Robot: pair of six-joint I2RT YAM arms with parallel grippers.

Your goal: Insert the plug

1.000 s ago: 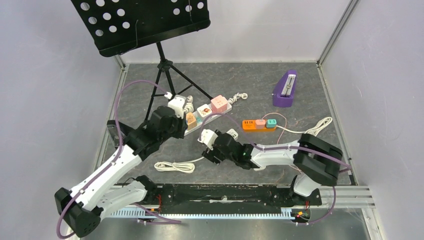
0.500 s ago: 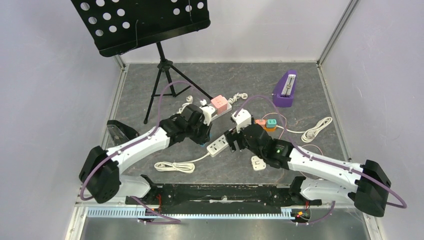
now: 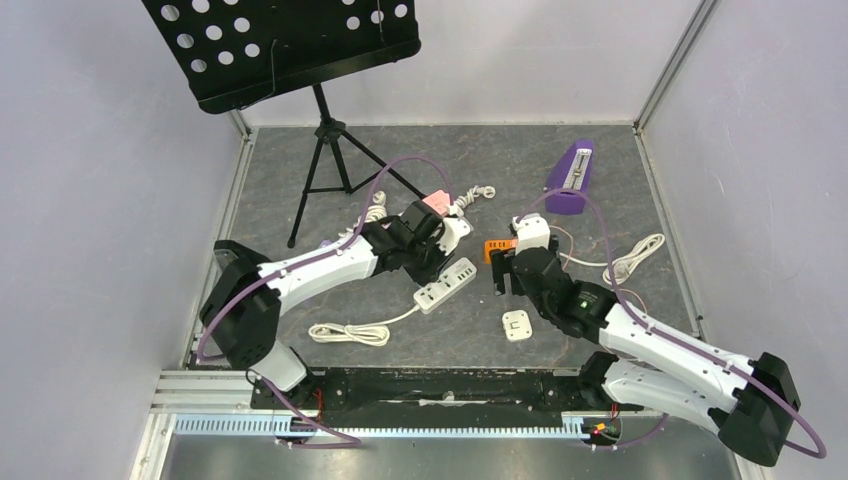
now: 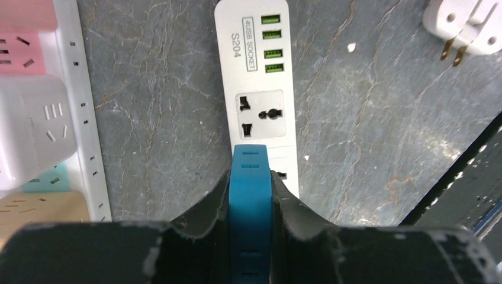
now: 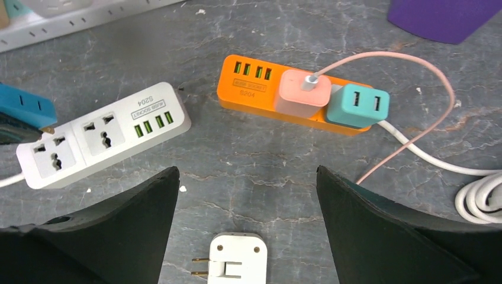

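Gripping a blue plug (image 4: pixel 250 195) flat between its two black fingers, the left gripper (image 4: pixel 250 180) holds it over a white power strip (image 4: pixel 260 77), at the end where the strip's cord leaves. The plug's front edge covers part of the end socket. In the right wrist view one brass prong tip shows at that socket's edge, and whether it has entered a hole cannot be told. Beyond the plug the strip shows a second universal socket, uncovered, then a row of four green USB ports. The strip lies flat and at an angle near the middle of the grey stone-patterned table (image 3: pixel 450 160). Its white cord runs to a loose coil (image 3: pixel 350 333) closer to the arm bases.

The right gripper (image 5: pixel 245 177) hovers just to the right of the strip, its jaws spread wide with nothing between them. Near it on the table lies a small white plug adapter (image 5: pixel 237 257), its prongs pointing left in the right wrist view. Just beyond is an orange power strip (image 5: pixel 248 89) carrying a pink charger (image 5: pixel 299 92) with a thin pink cable, and a teal USB adapter (image 5: pixel 358 106) beside it.

Left of the white strip, a longer white socket bar (image 4: pixel 83 118) carries pink, white and tan cube adapters. At the back stand a purple metronome (image 3: pixel 571 180) and a black music stand (image 3: pixel 290 45) on a tripod.
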